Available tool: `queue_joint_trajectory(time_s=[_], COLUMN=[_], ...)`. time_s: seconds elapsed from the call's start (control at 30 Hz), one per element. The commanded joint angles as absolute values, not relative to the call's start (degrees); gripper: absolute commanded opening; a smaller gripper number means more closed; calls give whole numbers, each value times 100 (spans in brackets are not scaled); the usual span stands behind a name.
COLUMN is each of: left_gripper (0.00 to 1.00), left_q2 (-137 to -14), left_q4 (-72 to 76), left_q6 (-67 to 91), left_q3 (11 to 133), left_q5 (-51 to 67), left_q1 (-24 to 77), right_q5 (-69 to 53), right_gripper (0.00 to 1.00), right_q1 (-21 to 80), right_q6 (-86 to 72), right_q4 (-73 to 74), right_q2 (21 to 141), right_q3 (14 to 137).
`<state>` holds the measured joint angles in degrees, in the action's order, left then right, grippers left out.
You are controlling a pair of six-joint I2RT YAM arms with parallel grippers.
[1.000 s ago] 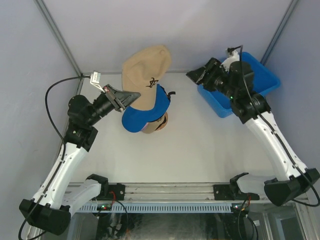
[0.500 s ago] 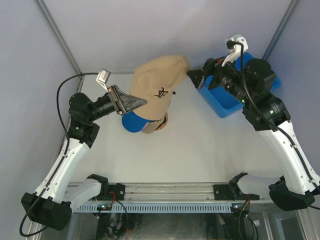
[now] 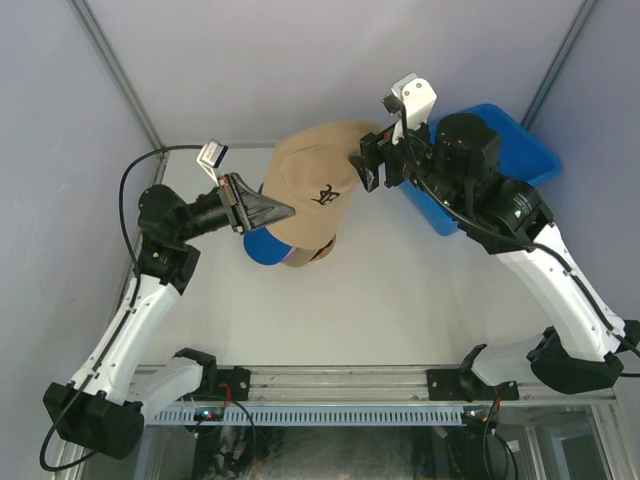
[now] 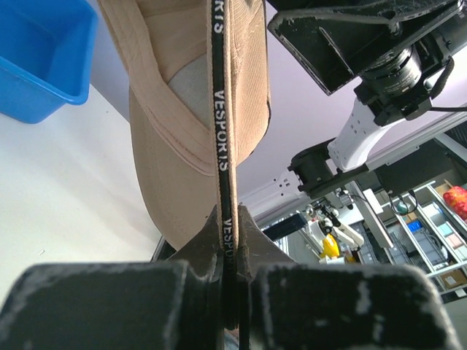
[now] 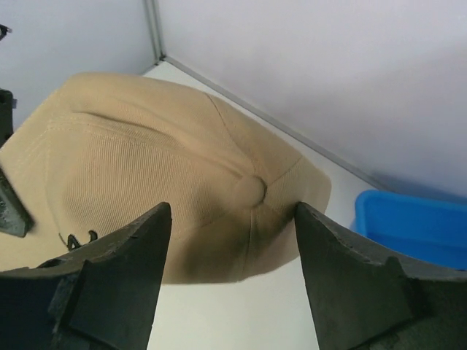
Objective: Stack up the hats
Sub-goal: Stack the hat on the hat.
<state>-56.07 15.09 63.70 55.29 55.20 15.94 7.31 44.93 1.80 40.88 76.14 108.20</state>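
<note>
Top external | tan cap (image 3: 315, 185) hangs over blue cap (image 3: 262, 247), mid-table (image 3: 400, 300) toward far edge | left gripper (image 3: 288, 211) clamped on tan cap's rim band | right gripper (image 3: 362, 170) fingers spread wide at its crown

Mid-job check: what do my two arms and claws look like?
The left arm and right arm have white shells, black joints and bases. The left claw and right claw are black with wedge-shaped fingers. Black cables loop along each arm; a small white module tops each wrist.
</note>
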Motion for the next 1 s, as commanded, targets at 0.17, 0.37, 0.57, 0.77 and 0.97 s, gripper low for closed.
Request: queue_joint_trajectory(time_s=[0.17, 0.37, 0.57, 0.77, 0.97], left_gripper=[0, 0, 0, 23, 42], left_q2=[-5632, -5686, -5741, -5616, -5394], left_q4=[1846, 1854, 1834, 1882, 2363], left_q6=[6418, 6408, 6385, 6538, 7047], left_q3=[5778, 5817, 5800, 5498, 5044], left_q5=[5924, 6052, 6042, 5614, 5030], left_q1=[1574, 1572, 1475, 1085, 721], right_q5=[1828, 1885, 1849, 1713, 1692], right_gripper=[61, 27, 0, 0, 0], right_q1=[4852, 4826, 4810, 4777, 4799], right_q6=[1004, 1058, 1022, 718, 173], right_q4=[4297, 4702, 4902, 5012, 5443], right_q2=[7944, 8276, 8408, 8465, 8926], right_q3=[11245, 11645, 11818, 12018, 12776])
